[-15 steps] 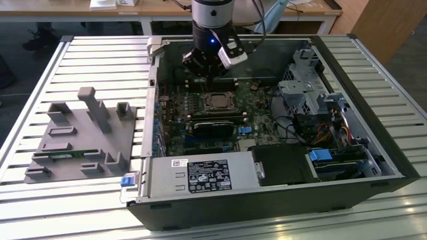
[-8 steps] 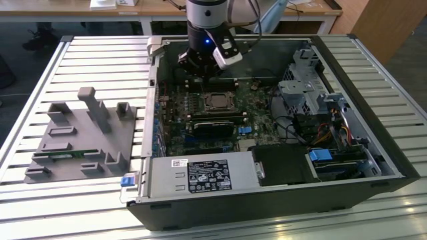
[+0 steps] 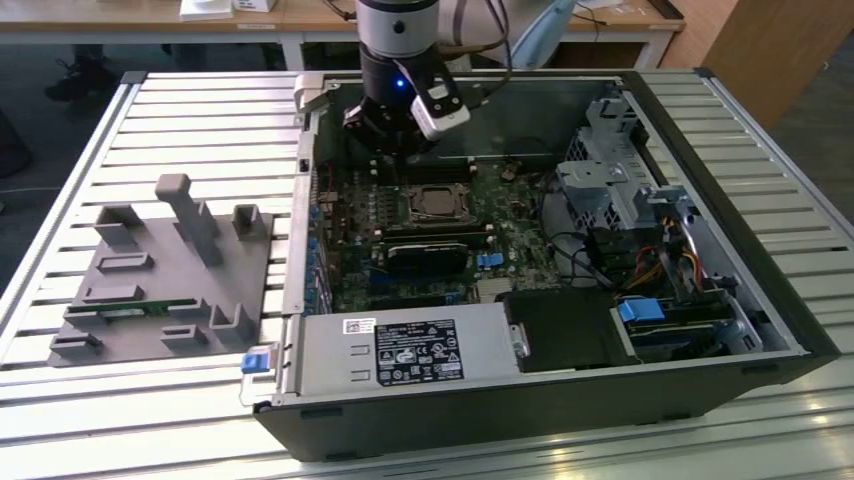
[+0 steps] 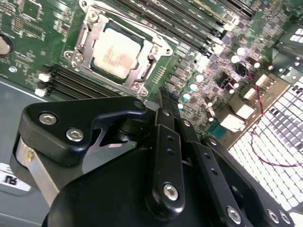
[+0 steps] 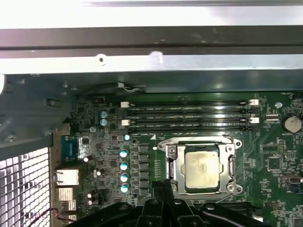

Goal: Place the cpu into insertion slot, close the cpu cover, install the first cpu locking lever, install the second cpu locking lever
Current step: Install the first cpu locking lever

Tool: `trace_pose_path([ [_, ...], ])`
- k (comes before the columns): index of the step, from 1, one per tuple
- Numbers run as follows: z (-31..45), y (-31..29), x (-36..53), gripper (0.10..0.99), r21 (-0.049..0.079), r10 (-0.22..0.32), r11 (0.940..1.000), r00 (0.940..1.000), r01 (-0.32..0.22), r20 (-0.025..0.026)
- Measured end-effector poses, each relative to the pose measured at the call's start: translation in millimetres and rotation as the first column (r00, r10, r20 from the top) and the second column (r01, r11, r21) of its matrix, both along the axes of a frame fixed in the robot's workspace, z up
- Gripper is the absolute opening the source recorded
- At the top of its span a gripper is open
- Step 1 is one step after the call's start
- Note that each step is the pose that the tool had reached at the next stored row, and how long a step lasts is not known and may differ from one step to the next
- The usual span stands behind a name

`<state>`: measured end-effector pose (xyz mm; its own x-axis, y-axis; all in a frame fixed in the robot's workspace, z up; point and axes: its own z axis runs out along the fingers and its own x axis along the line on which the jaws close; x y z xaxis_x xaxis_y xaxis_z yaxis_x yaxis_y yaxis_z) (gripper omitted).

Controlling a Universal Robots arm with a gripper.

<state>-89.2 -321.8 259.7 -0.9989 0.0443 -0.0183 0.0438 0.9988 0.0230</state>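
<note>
The claw (image 4: 163, 94) has its two fingers pressed close together, with nothing seen between them. It hangs over the green motherboard (image 5: 109, 156) inside the open computer case (image 3: 694, 300), close to the case's far wall in the exterior view. The cpu (image 5: 202, 170) lies flat in the insertion slot (image 3: 414, 206), near the middle of the motherboard. It is just past the claw tips, a bit lower and to one side. The cpu cover (image 5: 177, 165) looks folded down flat around the chip, like a shiny frame. I cannot tell if the thin locking levers along its sides are hooked in. Nothing stands between the claw tips and the slot. The long black memory slots (image 5: 189, 116) run side by side along the slot's edge that faces the far wall. Closer to the case's near edge sits the grey box with a white label (image 3: 400, 350). A bundle of wires (image 3: 587, 260) and a metal drive cage (image 3: 627, 190) are toward the exterior view's right. Outside the case, on the tabletop (image 3: 187, 110) at the exterior view's left, lies a grey holder tray (image 3: 174, 290).
</note>
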Motion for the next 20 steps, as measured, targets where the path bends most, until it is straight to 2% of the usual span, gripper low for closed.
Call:
trace_pose_path([
  [7,-1.8,2.2,-6.9,0.106,0.0,0.001,1.0,1.0,-0.001,0.0],
  [16,-4.2,19.3,-10.8,0.106,0.0,0.002,1.0,1.0,-0.002,-0.0001],
  [20,-5.3,23.5,-12.4,0.106,0.0,0.003,1.0,1.0,-0.003,0.0],
])
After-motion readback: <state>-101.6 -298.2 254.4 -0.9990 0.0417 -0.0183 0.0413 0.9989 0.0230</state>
